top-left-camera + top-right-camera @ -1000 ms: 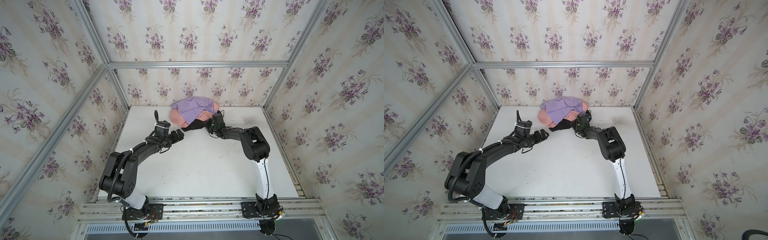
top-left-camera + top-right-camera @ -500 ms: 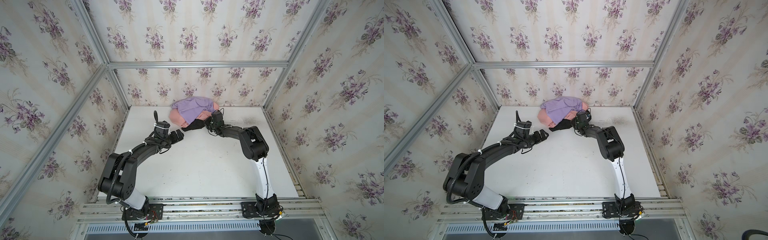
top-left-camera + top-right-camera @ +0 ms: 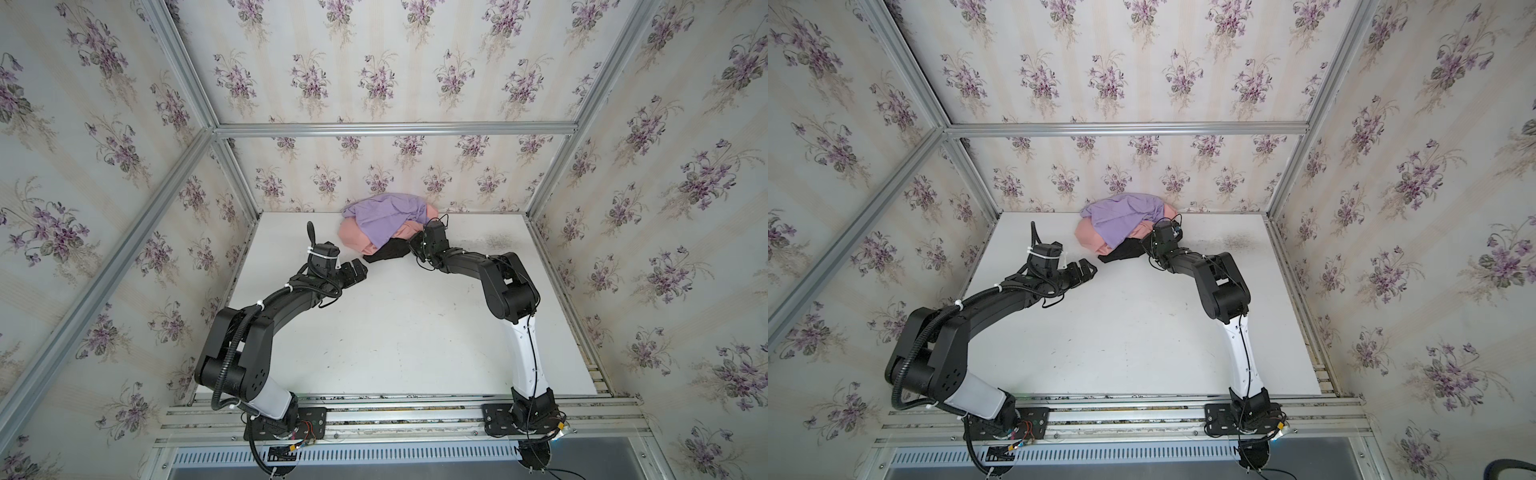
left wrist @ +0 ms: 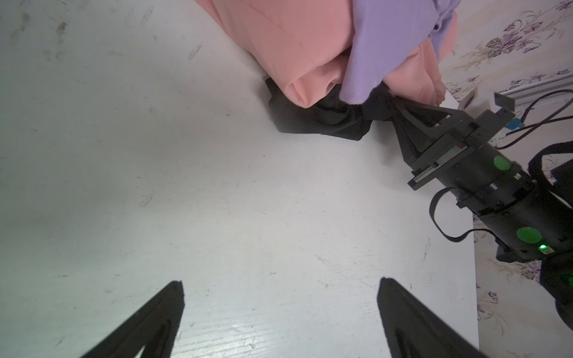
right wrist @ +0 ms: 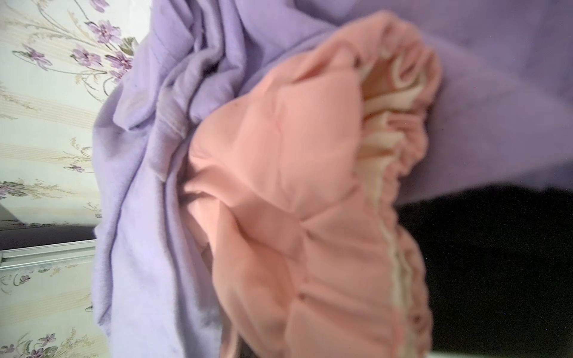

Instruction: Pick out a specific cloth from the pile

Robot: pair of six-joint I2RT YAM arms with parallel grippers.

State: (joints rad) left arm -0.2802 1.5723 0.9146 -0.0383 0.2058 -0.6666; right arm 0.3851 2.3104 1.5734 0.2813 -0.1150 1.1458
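Right gripper closed onto black cloth | arm outstretched low | left gripper wide open, empty

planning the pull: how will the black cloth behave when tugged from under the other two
Likely floppy: the black cloth lies crumpled in soft folds. The pink garment and lilac garment rest on it, so they may drag along.

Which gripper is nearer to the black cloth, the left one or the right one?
Right. The right gripper is shut on the black cloth at its edge; the left gripper stands open over the bare table, apart from the cloth.
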